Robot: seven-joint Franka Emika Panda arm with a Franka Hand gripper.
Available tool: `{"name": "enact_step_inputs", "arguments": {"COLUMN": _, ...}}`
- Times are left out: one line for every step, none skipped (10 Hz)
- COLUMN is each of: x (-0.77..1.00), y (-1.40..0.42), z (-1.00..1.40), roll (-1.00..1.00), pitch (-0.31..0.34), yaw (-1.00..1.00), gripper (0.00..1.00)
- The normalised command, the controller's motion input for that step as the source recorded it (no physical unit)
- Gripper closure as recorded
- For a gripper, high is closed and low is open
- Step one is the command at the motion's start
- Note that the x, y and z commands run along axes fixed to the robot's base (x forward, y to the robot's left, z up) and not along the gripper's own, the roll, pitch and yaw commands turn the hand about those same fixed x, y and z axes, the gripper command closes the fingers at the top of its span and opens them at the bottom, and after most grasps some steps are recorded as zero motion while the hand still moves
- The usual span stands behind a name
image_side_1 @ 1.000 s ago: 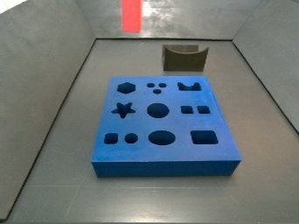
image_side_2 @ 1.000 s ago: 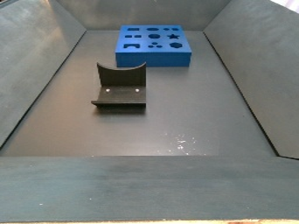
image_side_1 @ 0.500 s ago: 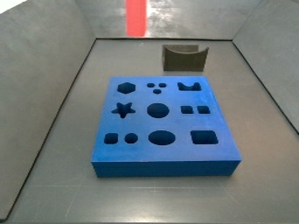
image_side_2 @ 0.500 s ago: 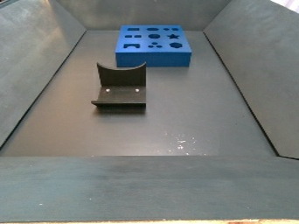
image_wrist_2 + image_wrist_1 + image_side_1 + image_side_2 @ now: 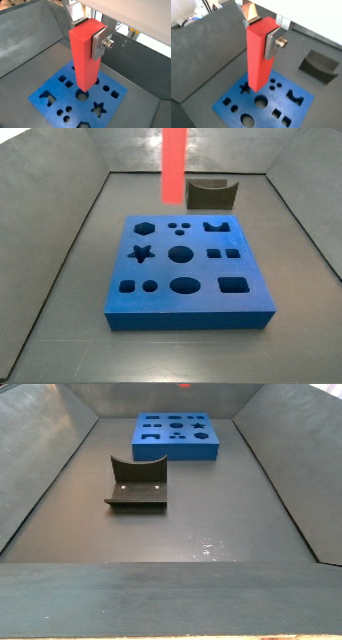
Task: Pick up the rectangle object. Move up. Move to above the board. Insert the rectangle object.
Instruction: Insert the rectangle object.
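Note:
The rectangle object, a long red bar (image 5: 258, 60), hangs upright in my gripper (image 5: 261, 32), whose silver fingers (image 5: 273, 44) are shut on its upper end; both wrist views show this (image 5: 85, 60). Its lower end hangs above the board (image 5: 278, 102), a blue slab with dark cut-outs, near a round hole, and is apart from it (image 5: 73, 105). In a side view the bar (image 5: 175, 163) comes down from the upper edge, over the board's (image 5: 187, 308) far side. In a side view only the bar's red tip (image 5: 183, 385) shows above the board (image 5: 177, 450). The gripper is out of both side views.
The dark fixture (image 5: 211, 194) stands on the grey floor just beyond the board, and it also shows in a side view (image 5: 136, 484) and in a wrist view (image 5: 319, 65). Grey walls (image 5: 54, 188) close in the floor on all sides.
In a side view the red bar has moved right and come lower, so more of its length shows. The board and the fixture have not moved.

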Motion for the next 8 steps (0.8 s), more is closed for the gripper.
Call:
{"name": "enact_step_inputs", "arguments": {"x": 0.67, "y": -0.34, "z": -0.60, "roll": 0.17, "pitch": 0.017, "yaw": -0.04, "gripper": 1.00}}
{"name": "enact_step_inputs", "arguments": {"x": 0.67, "y": -0.38, "z": -0.60, "roll": 0.19, "pitch": 0.020, "yaw": -0.03, "gripper": 1.00}}
{"name": "enact_step_inputs", "arguments": {"x": 0.66, "y": -0.47, "z": -0.56, "roll": 0.26, "pitch": 0.034, "yaw": 0.00, "gripper": 1.00}}
{"name": "enact_step_inputs", "arguments": {"x": 0.77, "y": -0.51, "z": -0.52, "roll": 0.29, "pitch": 0.149, "yaw": 0.00, "gripper": 1.00}}
{"name": "enact_step_inputs", "arguments": {"x": 0.78, "y": -0.53, "z": -0.50, "roll": 0.29, "pitch": 0.186, "yaw": 0.00, "gripper": 1.00}}
{"name": "enact_step_inputs", "arguments": {"x": 0.76, "y": -0.54, "z": -0.46, "roll": 0.27, "pitch": 0.160, "yaw": 0.00, "gripper": 1.00}}
{"name": "enact_step_inputs", "arguments": {"x": 0.74, "y": -0.54, "z": -0.39, "roll": 0.29, "pitch": 0.166, "yaw": 0.00, "gripper": 1.00}}
{"name": "enact_step_inputs", "arguments": {"x": 0.72, "y": -0.50, "z": -0.24, "roll": 0.26, "pitch": 0.237, "yaw": 0.00, "gripper": 1.00}}
